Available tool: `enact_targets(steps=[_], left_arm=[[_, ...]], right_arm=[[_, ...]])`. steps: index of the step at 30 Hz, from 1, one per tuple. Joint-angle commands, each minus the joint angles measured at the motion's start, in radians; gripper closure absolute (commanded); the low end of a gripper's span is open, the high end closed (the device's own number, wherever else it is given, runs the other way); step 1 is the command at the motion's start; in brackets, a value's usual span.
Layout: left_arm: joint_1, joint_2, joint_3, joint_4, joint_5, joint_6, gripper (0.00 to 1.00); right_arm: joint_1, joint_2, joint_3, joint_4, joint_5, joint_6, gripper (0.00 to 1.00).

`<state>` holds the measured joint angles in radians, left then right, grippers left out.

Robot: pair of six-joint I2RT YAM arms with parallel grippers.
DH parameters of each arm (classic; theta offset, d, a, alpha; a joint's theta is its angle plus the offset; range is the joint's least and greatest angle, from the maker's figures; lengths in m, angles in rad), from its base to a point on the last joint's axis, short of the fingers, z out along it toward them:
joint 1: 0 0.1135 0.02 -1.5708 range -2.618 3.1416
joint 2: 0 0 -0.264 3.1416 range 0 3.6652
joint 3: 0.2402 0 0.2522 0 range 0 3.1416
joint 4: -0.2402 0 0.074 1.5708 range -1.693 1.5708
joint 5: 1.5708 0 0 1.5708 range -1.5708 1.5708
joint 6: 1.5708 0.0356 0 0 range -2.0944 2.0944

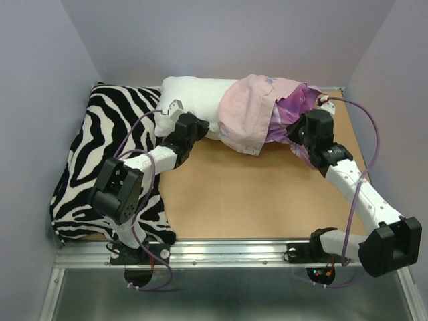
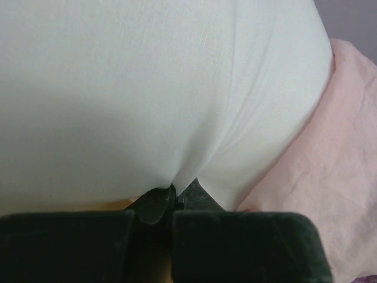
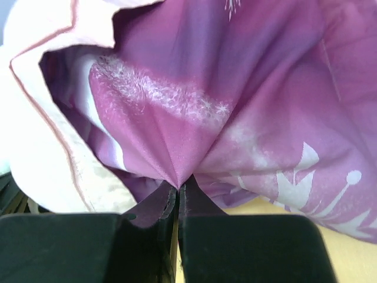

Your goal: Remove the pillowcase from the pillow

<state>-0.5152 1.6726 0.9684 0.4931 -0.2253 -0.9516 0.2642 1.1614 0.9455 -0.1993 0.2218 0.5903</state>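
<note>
The white pillow lies at the back of the table, its left half bare. The pillowcase is bunched over its right half, pale pink inner side turned out, purple print at the right. My left gripper is shut on a pinch of the white pillow at its near edge; the pink pillowcase shows to its right. My right gripper is shut on a fold of the purple pillowcase at its right end.
A black-and-white zebra-striped pillow lies along the left wall, under my left arm. The brown table top stretches between the arms. Grey walls close in on the left, back and right. A metal rail runs along the near edge.
</note>
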Motion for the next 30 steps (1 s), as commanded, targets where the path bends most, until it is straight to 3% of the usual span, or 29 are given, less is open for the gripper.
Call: enact_targets(steps=[1, 4, 6, 8, 11, 15, 22, 30], left_arm=[[0.073, -0.066, 0.095, -0.108, -0.109, 0.072, 1.0], [0.145, -0.118, 0.168, -0.234, -0.158, 0.122, 1.0], [0.19, -0.134, 0.205, -0.29, -0.154, 0.126, 1.0], [0.253, -0.163, 0.216, -0.304, -0.146, 0.135, 1.0], [0.303, -0.191, 0.219, -0.33, -0.131, 0.134, 1.0], [0.383, -0.209, 0.222, -0.349, -0.109, 0.14, 1.0], [0.454, -0.231, 0.262, -0.392, -0.106, 0.16, 1.0], [0.414, -0.226, 0.366, -0.384, 0.081, 0.353, 1.0]], right_arm=[[-0.026, 0.026, 0.163, -0.109, 0.114, -0.003, 0.99], [-0.129, 0.038, 0.217, -0.167, 0.079, 0.02, 0.99], [-0.29, 0.052, 0.242, -0.199, -0.051, 0.045, 0.99], [-0.45, 0.06, 0.246, -0.209, -0.178, 0.06, 1.0], [-0.586, 0.064, 0.262, -0.235, -0.214, 0.068, 0.99], [-0.799, 0.095, 0.262, -0.246, -0.418, 0.129, 0.99], [-0.884, 0.116, 0.302, -0.244, -0.456, 0.16, 0.99], [-0.892, 0.057, 0.403, -0.252, -0.466, 0.158, 0.99]])
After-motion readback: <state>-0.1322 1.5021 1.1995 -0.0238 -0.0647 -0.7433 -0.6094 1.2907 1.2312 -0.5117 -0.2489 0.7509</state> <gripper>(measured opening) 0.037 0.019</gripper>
